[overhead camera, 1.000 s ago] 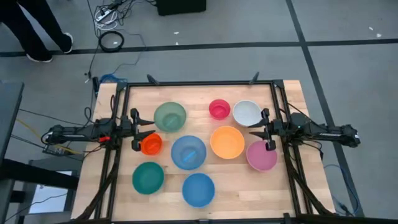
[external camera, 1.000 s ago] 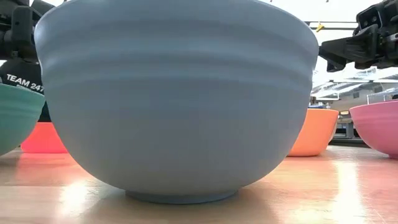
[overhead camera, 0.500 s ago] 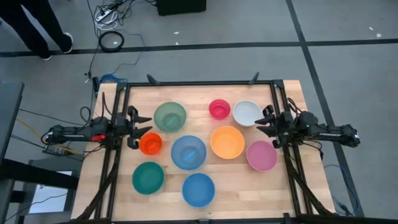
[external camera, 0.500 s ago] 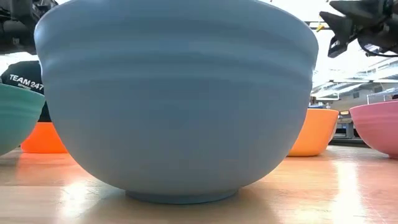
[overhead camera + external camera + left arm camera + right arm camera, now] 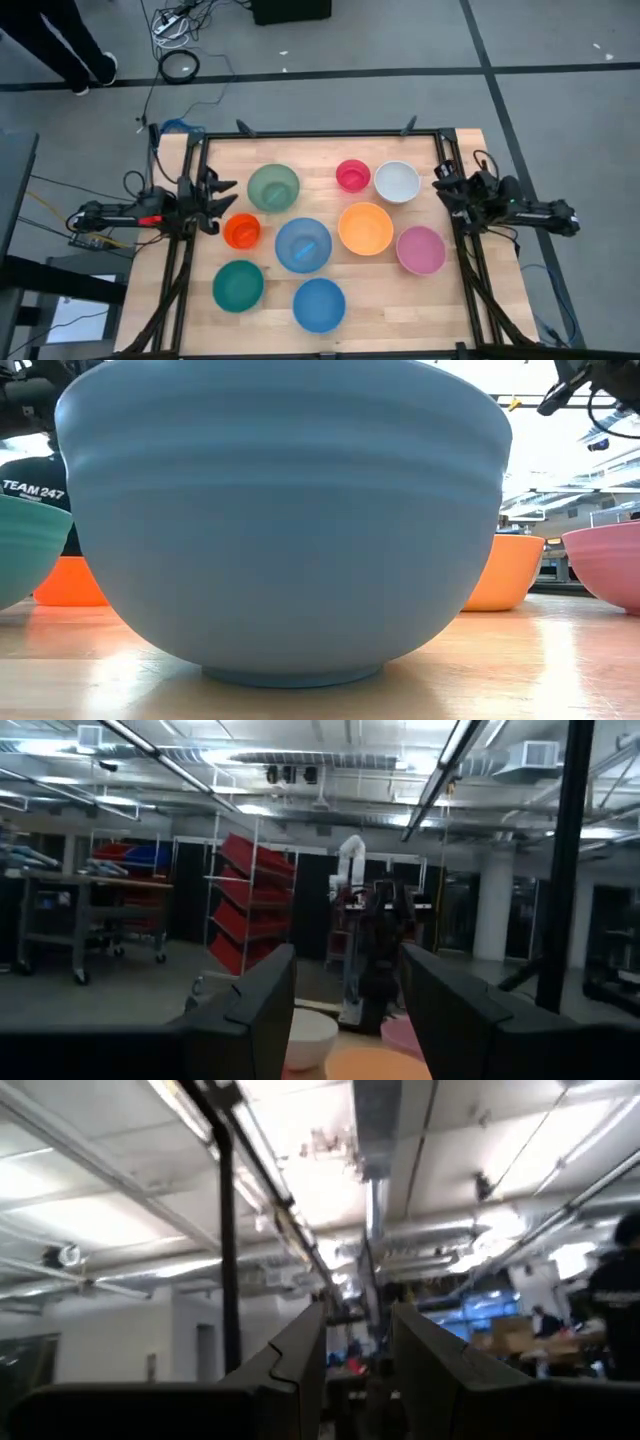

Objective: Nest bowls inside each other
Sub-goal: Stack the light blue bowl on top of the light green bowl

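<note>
Several plastic bowls stand apart, each on its base, on the wooden table: sage green [image 5: 273, 187], magenta [image 5: 352, 176], white [image 5: 397, 182], small red-orange [image 5: 241, 231], blue [image 5: 303, 245], orange [image 5: 365, 228], pink [image 5: 420, 250], teal [image 5: 238, 285] and a second blue [image 5: 319, 304], which fills the low view [image 5: 285, 520]. My left gripper [image 5: 222, 203] is open, raised at the table's left side beside the sage green and red-orange bowls. My right gripper [image 5: 442, 190] is open, raised at the right side near the white bowl. Both hold nothing.
A black frame [image 5: 320, 134] runs round the table's far edge and sides. A person's legs [image 5: 60, 45] show on the floor beyond the far left corner, with cables [image 5: 180, 65] nearby. Bare wood lies along the near edge, right of the second blue bowl.
Both grippers have tipped upward and drawn back toward their own sides of the table. The right one has risen more, leaving the pink bowl's edge and rolling as it went. No bowl has moved.
</note>
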`<state>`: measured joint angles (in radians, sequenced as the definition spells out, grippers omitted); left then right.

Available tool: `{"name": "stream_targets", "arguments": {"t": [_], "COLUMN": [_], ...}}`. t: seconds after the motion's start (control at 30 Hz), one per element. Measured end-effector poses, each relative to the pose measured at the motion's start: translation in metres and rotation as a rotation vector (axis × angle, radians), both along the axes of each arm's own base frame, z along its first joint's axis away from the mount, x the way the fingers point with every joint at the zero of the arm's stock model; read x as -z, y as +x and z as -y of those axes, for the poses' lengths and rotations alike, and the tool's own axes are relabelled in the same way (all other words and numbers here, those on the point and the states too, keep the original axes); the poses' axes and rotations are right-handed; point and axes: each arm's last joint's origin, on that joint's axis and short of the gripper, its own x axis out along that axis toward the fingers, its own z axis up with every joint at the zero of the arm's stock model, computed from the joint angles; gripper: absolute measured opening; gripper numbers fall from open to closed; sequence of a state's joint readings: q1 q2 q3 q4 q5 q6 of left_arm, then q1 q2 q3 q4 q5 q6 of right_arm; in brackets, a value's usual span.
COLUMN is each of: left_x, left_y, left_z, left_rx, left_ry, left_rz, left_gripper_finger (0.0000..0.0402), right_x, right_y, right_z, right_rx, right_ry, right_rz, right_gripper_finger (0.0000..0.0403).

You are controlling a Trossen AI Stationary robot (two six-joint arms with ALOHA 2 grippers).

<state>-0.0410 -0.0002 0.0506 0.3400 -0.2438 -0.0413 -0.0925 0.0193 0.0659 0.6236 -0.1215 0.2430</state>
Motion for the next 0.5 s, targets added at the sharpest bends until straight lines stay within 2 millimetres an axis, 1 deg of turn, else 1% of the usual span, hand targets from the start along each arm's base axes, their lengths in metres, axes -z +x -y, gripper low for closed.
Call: {"name": "stream_targets", "arguments": {"t": [0.07, 0.13, 0.2, 0.3, 0.4, 0.5], "left_x": [-0.004, -0.009, -0.014, -0.03, -0.048, -0.058], "left_y": [0.0, 0.002, 0.006, 0.017, 0.037, 0.067], "left_z": [0.0, -0.001, -0.001, -0.001, -0.001, 0.001], "left_rx": [-0.012, -0.029, -0.052, -0.069, -0.073, -0.077], "left_ry": [-0.005, -0.011, -0.022, -0.02, -0.008, 0.022], "left_rz": [-0.019, -0.085, -0.174, -0.304, -0.474, -0.741], "left_gripper_finger": [0.0188, 0.0188, 0.0188, 0.0188, 0.0188, 0.0188], "right_x": [-0.005, -0.011, -0.02, -0.033, -0.048, -0.059], "right_y": [0.002, 0.007, 0.012, 0.024, 0.04, 0.058], "right_z": [0.001, 0.003, 0.004, 0.006, 0.007, 0.007], "right_rx": [0.038, 0.08, 0.129, 0.168, 0.202, 0.259], "right_ry": [0.01, 0.014, 0.019, 0.011, -0.005, -0.012], "right_rz": [-0.044, -0.138, -0.25, -0.445, -0.653, -0.884], "right_gripper_finger": [0.0105, 0.0105, 0.0105, 0.0105, 0.0105, 0.0104]}}
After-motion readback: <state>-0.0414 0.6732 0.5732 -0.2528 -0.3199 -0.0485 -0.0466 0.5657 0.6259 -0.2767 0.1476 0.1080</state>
